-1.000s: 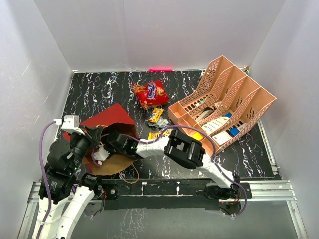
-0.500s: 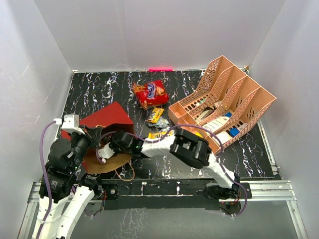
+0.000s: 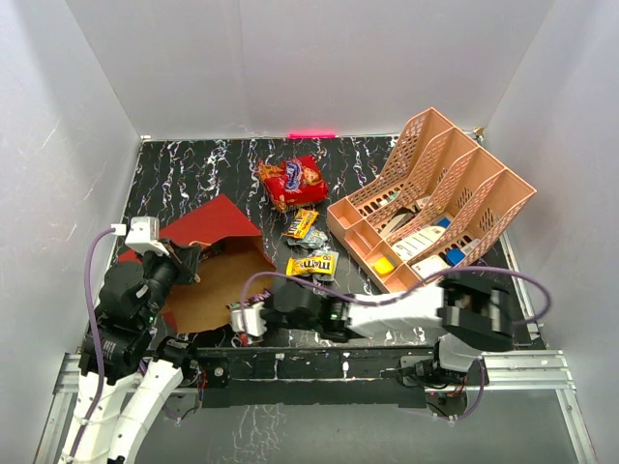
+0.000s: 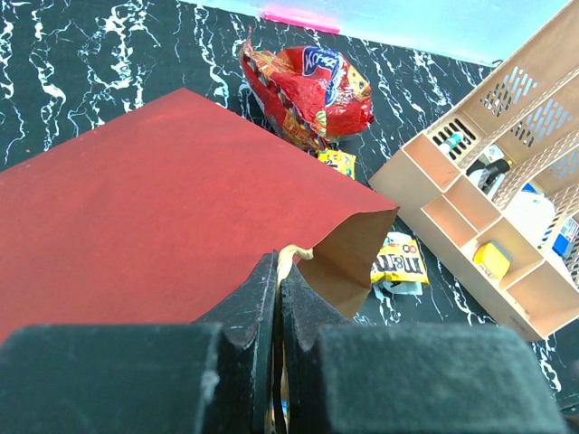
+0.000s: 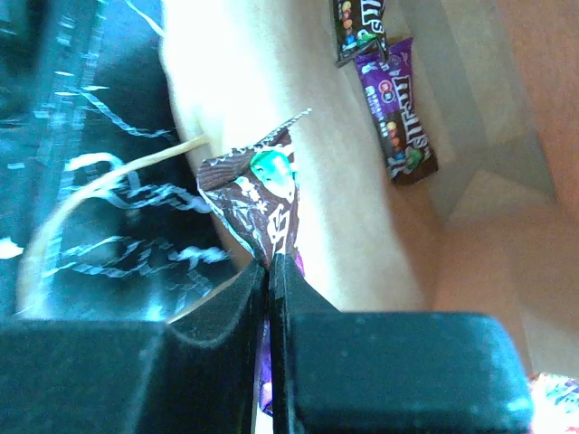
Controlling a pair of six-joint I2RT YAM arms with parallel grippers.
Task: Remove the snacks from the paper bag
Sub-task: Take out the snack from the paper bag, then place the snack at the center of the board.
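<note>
Left claw [image 4: 276,271] is pinching the bag's [image 4: 154,208] handle; chip bag [image 4: 312,86] and yellow packet [image 4: 398,262] are lying on the tabletop [image 4: 72,72] beyond it.

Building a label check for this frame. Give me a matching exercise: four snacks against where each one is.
Things:
1. chip bag
2. yellow packet
3. brown packet
4. purple packet

Places:
A. lying inside the paper bag
B. pinched in the right gripper
C. on the table, by the organizer's near corner
D. on the table, toward the back wall

Pairs: 1-D, 2-C, 3-B, 4-A
</note>
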